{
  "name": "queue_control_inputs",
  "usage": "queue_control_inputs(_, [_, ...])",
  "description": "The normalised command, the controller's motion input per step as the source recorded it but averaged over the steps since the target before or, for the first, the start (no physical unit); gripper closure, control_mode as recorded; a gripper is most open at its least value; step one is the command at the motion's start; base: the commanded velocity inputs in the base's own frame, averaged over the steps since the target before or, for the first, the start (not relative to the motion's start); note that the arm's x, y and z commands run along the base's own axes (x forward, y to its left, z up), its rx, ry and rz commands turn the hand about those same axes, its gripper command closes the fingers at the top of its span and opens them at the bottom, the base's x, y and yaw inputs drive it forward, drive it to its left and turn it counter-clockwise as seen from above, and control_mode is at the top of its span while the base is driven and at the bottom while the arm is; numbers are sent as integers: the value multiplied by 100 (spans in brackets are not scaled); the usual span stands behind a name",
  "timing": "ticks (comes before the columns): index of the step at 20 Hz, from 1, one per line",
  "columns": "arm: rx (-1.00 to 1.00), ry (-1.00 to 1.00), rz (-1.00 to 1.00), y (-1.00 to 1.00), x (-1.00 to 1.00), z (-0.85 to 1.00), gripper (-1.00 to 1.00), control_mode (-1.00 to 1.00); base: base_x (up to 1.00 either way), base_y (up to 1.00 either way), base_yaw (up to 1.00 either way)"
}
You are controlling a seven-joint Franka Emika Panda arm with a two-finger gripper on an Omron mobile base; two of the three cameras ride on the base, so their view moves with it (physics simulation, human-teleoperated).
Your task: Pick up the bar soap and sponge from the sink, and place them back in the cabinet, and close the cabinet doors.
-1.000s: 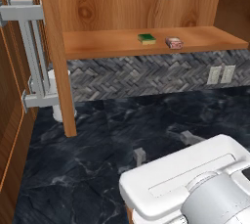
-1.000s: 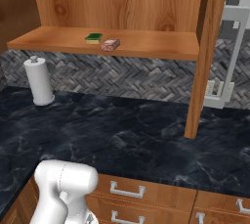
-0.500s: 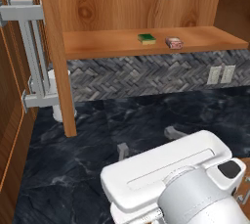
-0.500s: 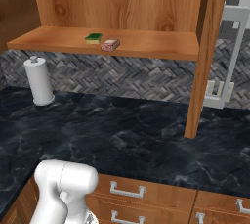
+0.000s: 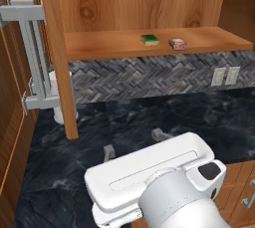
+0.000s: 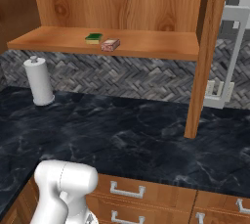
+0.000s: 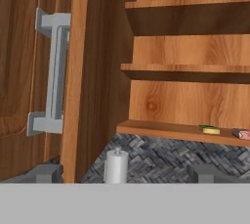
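**Soap and sponge on the cabinet floor, both doors open**

The sponge (image 5: 149,39) and the bar soap (image 5: 177,43) lie side by side on the bottom board of the open cabinet (image 5: 144,8), near each other but apart. In the left base view the sponge sits at about 12 o'clock and the soap just toward 1 o'clock of it; in the right base view the sponge (image 6: 93,37) is at 11 o'clock with the soap (image 6: 110,45) just beside it toward the front edge. In the hand view they show small at 3 o'clock, the sponge (image 7: 210,129) left of the soap (image 7: 242,134).

The left cabinet door (image 5: 57,62) stands swung out edge-on at 9 o'clock in the left base view, its grey bar handle (image 5: 31,57) on the outer face. The right cabinet door (image 6: 207,56) stands out likewise at 2 o'clock in the right base view, with its handle (image 6: 233,61) behind it. The hand view faces the left door's edge (image 7: 77,76) and handle (image 7: 52,71).

A paper towel roll (image 6: 39,81) stands upright on the dark marble surface (image 6: 122,135) against the herringbone backsplash (image 5: 149,80).

The jaws (image 5: 134,142) sit well above the surface, fingertips (image 5: 159,134) set wide apart with nothing between them.
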Motion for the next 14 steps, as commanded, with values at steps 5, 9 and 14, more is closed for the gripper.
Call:
queue_control_inputs(5, [0, -3, 0, 1, 20, -5, -100, -100, 0, 0, 0])
queue_control_inputs(9, [0, -3, 0, 3, 16, -14, -100, -100, 0, 0, 0])
queue_control_inputs(14, [0, -2, 1, 8, 10, -12, -100, -100, 0, 0, 0])
